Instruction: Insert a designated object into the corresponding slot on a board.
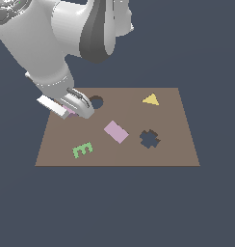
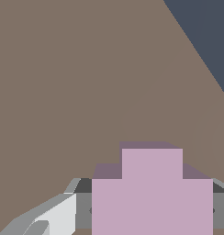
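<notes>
The pale pink cross fills the near part of the wrist view, and grey fingers press against both of its sides. In the exterior view only a sliver of the cross shows under my gripper, which sits low over the brown board near its rear corner on the exterior view's left. The gripper is shut on the cross. The dark cross-shaped slot lies open and apart from the gripper, toward the exterior view's right. The wrist view does not show the slot.
On the board are a round dark hole just beside the gripper, a yellow triangle at the back, a larger pink rectangle in the middle and a green letter E near the front. The surrounding floor is dark blue-grey.
</notes>
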You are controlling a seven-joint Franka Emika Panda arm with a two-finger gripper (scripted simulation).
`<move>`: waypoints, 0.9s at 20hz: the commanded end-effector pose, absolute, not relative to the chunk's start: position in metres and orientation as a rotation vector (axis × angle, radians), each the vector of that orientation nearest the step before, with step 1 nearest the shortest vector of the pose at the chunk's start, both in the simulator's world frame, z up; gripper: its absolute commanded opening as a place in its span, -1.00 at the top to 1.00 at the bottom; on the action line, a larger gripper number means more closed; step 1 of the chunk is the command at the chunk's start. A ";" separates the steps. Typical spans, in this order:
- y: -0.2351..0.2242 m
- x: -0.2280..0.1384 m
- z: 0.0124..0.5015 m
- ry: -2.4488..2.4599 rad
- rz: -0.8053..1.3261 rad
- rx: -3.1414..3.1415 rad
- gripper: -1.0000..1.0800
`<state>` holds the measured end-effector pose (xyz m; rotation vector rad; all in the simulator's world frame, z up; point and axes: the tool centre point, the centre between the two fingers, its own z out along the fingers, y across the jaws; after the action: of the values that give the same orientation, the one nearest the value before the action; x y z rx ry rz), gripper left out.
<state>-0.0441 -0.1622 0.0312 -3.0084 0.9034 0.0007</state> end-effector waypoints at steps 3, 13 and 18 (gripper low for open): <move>-0.148 -0.050 0.032 1.018 0.000 -2.971 1.00; -0.101 -0.064 0.033 1.378 0.000 -2.822 1.00; -0.072 -0.066 0.034 1.584 0.000 -2.711 1.00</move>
<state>-0.0654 -0.0806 0.0336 -2.7476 1.5215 0.0008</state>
